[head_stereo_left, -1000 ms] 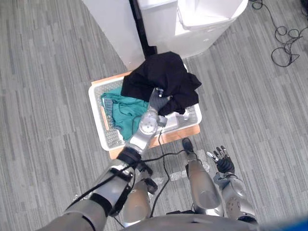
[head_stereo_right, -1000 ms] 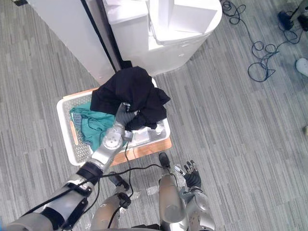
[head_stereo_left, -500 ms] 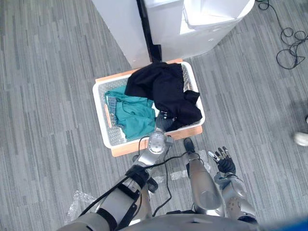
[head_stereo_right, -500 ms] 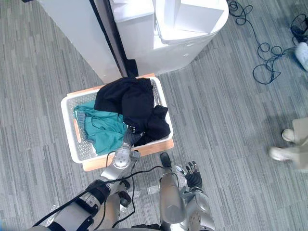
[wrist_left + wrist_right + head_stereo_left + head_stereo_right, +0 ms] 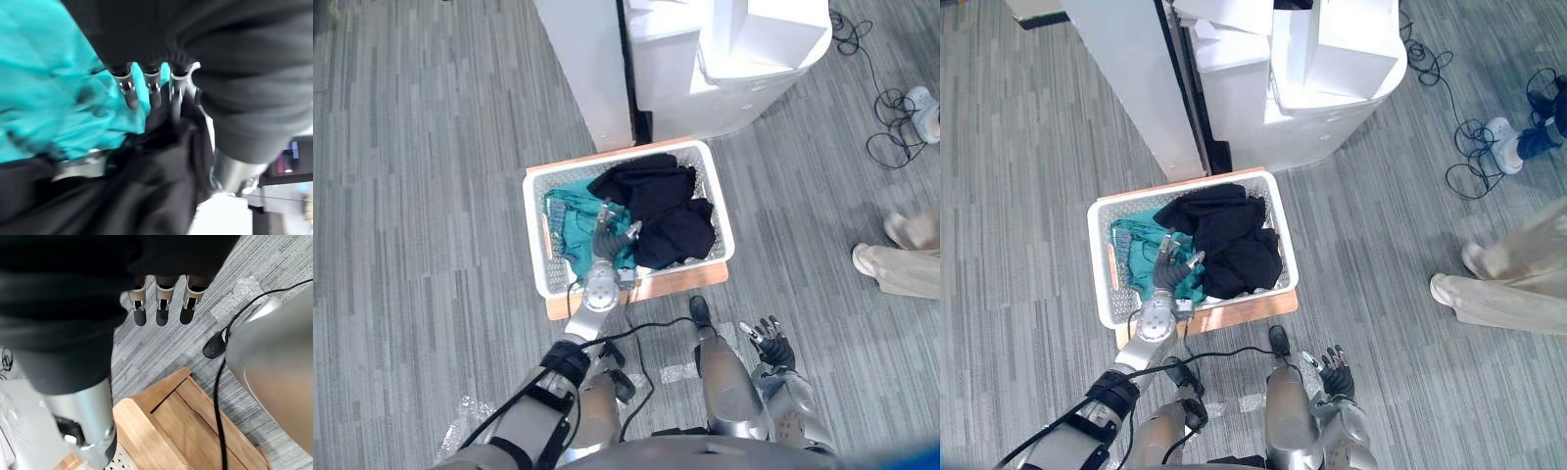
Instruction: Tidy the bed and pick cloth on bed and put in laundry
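Note:
A white laundry basket (image 5: 530, 235) stands on a low wooden cabinet in front of me. A black cloth (image 5: 664, 208) lies heaped in its right half, and a teal cloth (image 5: 570, 221) lies in its left half. My left hand (image 5: 610, 241) hovers over the basket's near side, between the two cloths, open with straight fingers and nothing in it. The left wrist view has its fingers (image 5: 152, 92) stretched over the teal cloth (image 5: 44, 98) and the black cloth (image 5: 127, 196). My right hand (image 5: 767, 340) hangs low at the right, open and empty.
The basket rests on a wooden cabinet (image 5: 651, 284). White cabinets and a white bin (image 5: 744, 49) stand just behind it. A person's legs and shoes (image 5: 899, 257) are on the floor at the right. Loose cables (image 5: 891, 142) lie at the upper right.
My left hand has let go of the black cloth, which dropped into the basket, and has drawn back with straight fingers. A person's legs came in at the right. The camera shifted.

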{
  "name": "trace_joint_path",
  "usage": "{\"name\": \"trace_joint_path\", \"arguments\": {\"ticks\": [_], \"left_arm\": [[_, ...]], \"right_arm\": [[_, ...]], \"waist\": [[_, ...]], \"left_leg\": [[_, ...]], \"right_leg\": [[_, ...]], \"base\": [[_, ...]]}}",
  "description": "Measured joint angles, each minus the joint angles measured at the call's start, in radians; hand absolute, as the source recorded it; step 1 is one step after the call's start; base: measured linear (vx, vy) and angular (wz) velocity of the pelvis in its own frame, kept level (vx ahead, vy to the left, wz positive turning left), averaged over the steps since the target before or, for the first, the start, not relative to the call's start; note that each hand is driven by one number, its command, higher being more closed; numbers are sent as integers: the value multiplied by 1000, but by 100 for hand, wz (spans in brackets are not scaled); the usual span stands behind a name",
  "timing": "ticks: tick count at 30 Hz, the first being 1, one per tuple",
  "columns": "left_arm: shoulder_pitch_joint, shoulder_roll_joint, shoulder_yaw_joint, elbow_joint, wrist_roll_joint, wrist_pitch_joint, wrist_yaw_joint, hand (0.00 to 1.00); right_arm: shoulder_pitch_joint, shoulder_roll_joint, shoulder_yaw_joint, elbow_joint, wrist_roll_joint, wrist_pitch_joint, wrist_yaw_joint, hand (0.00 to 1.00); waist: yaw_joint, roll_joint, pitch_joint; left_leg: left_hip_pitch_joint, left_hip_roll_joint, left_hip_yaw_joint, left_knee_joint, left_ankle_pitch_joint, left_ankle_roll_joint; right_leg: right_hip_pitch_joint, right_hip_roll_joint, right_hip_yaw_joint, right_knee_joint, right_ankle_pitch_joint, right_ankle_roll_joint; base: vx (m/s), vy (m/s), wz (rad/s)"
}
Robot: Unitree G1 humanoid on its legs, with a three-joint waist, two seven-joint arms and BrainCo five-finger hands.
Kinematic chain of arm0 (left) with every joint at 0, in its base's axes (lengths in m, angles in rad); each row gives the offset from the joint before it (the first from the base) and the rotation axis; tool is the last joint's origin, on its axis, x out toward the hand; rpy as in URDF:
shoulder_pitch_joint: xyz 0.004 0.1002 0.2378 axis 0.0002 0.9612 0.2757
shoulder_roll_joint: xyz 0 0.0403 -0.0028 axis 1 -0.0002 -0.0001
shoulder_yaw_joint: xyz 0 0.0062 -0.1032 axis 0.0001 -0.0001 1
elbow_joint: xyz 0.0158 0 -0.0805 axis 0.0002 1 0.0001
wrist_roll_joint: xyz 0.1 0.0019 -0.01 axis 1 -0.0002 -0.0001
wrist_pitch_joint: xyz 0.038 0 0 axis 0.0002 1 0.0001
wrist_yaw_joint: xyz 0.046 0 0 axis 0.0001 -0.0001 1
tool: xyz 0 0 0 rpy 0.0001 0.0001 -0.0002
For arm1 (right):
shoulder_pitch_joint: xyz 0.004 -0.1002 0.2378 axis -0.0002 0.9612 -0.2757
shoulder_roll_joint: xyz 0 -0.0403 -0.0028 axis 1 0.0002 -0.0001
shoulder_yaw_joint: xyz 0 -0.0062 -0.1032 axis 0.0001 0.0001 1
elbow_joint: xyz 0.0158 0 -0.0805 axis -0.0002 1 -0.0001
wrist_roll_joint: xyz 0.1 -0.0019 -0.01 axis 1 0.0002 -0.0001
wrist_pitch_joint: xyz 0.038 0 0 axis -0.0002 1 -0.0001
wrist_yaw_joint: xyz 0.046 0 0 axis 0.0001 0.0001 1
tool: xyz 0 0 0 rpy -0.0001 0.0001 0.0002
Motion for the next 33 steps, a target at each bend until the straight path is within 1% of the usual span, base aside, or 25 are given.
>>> {"name": "trace_joint_path", "arguments": {"ticks": [3, 4, 5, 7, 9, 10, 12, 13, 14, 15, 16, 17, 18, 19, 20, 21, 22, 23, 24, 26, 28, 29, 31, 33], "left_arm": [[20, 31, 12, -61, -36, 7, -53, 0], [34, 34, 26, -72, -38, 13, -74, 0], [64, 41, 39, -98, -38, 24, -90, 0], [110, 57, 42, -143, -38, 30, -106, 0], [169, 58, 61, -203, -41, 30, -119, 0], [204, 56, 74, -243, -52, 29, -128, 0], [279, 55, 104, -307, -71, 21, -129, 0], [287, 55, 109, -313, -73, 21, -129, 0], [323, 54, 124, -331, -78, 16, -127, 0], [368, 48, 143, -343, -82, 4, -128, 0], [384, 43, 153, -347, -88, -1, -128, 0], [410, 33, 168, -354, -107, -6, -128, 0], [456, 20, 200, -369, -130, -22, -128, 0], [471, 20, 208, -370, -140, -28, -128, 0], [491, 19, 226, -371, -150, -30, -128, 0], [520, 20, 257, -375, -155, -32, -128, 0], [526, 20, 265, -376, -155, -33, -128, 0], [551, 21, 294, -384, -156, -37, -126, 0], [579, 21, 322, -387, -167, -38, -127, 0], [600, 20, 347, -387, -197, -37, -126, 0], [624, 19, 369, -386, -226, -35, -127, 0], [638, 15, 387, -380, -234, -34, -126, 0], [651, 10, 404, -356, -236, -29, -127, 0], [660, -12, 428, -312, -242, -16, -128, 0]], "right_arm": [[0, 0, -1, 21, -9, 0, 0, 0], [1, 0, -1, 32, -10, 1, 0, 0], [4, 1, -1, 41, -19, 1, -1, 0], [10, -2, -3, 55, -38, 1, -1, 0], [23, -3, -12, 72, -49, 1, -1, 0], [36, -3, -25, 82, -59, 0, -1, 0], [52, -5, -53, 110, -81, 0, -1, 0], [53, -5, -56, 113, -84, 0, -1, 0], [64, -7, -70, 121, -96, -1, 1, 0], [89, -11, -87, 128, -127, -2, 1, 0], [99, -14, -90, 133, -135, -2, 1, 0], [119, -20, -95, 143, -154, -1, 2, 0], [144, -21, -111, 162, -178, 0, 4, 0], [156, -20, -118, 168, -189, 0, 4, 0], [172, -20, -121, 178, -196, 0, 7, 0], [199, -19, -128, 185, -209, 2, 19, 0], [203, -18, -130, 185, -215, 2, 21, 0], [218, -18, -131, 185, -233, 3, 32, 0], [231, -18, -131, 185, -241, 7, 43, 0], [237, -17, -129, 185, -245, 13, 52, 0], [242, -16, -124, 185, -268, 14, 69, 0], [239, -18, -113, 184, -273, 14, 76, 0], [236, -18, -110, 184, -274, 23, 80, 0], [234, -19, -107, 184, -273, 34, 80, 0]], "waist": [[-3, -1, -3], [-6, 3, -11], [-12, 8, -32], [-17, 12, -43], [-26, 24, -70], [-28, 36, -97], [-27, 53, -129], [-26, 54, -130], [-23, 56, -137], [-15, 62, -161], [-10, 62, -166], [0, 64, -186], [6, 62, -212], [12, 62, -222], [22, 59, -234], [31, 51, -251], [33, 49, -255], [50, 46, -263], [59, 37, -281], [77, 34, -287], [84, 31, -305], [97, 29, -310], [109, 27, -319], [112, 23, -328]], "left_leg": [[11, -2, -3, -1, 0, 0], [18, -6, -5, -3, 0, 0], [21, -10, -7, -8, 0, 0], [53, -11, -9, -15, 1, 0], [71, -11, -25, -16, 1, 0], [72, -11, -31, -18, 1, 0], [96, -13, -50, -26, 1, 0], [102, -13, -52, -26, 1, -1], [122, -14, -58, -26, 1, -1], [133, -14, -65, -27, 1, -1], [140, -14, -69, -27, 0, -1], [140, -14, -73, -29, 0, -1], [140, -14, -88, -32, -2, -2], [141, -14, -93, -32, -3, -2], [145, -15, -102, -32, -5, -6], [149, -16, -113, -33, -8, -8], [150, -17, -114, -33, -8, -8], [159, -19, -121, -33, -9, -8], [166, -21, -123, -33, -13, -8], [177, -25, -135, -33, -17, -9], [175, -28, -143, -33, -19, -6], [177, -28, -148, -33, -20, -7], [181, -29, -166, -34, -20, -8], [190, -29, -173, -34, -19, -7]], "right_leg": [[18, -5, -5, -13, 3, 4], [27, -6, -11, -15, 4, 5], [29, -6, -16, -16, 4, 5], [66, -6, -26, -28, 4, 5], [99, -5, -51, -38, 4, 5], [106, -5, -61, -42, 4, 5], [143, -5, -76, -56, 2, 3], [150, -6, -78, -58, 2, 2], [179, -7, -87, -65, 0, 0], [200, -8, -102, -73, -3, -2], [205, -8, -105, -75, -5, -2], [211, -9, -109, -80, -8, -2], [220, -10, -124, -83, -12, -3], [224, -10, -128, -83, -15, -4], [236, -11, -135, -87, -23, -2], [252, -13, -148, -94, -23, -2], [256, -14, -152, -96, -23, -2], [272, -16, -160, -100, -24, -2], [279, -18, -161, -102, -25, -2], [299, -22, -169, -107, -27, -3], [307, -24, -179, -111, -29, -6], [312, -25, -184, -112, -30, -8], [327, -25, -199, -113, -33, -11], [347, -26, -216, -112, -36, -8]], "base": [[57, 21, 8], [69, 27, 5], [56, 24, 4], [65, 17, 9], [50, -2, 21], [26, -4, 22], [22, 2, 21], [-14, -5, 20], [-46, -13, 25], [-48, -16, 27], [-41, -15, 22], [-41, -21, 23], [-44, -21, 24], [-28, -18, 28], [-10, -7, 25], [-1, -4, 24], [8, 0, 25], [18, 9, 13], [23, 12, 13], [25, 11, 14], [35, 8, 17], [36, 3, 10], [52, -3, 21], [80, -5, 22]]}}
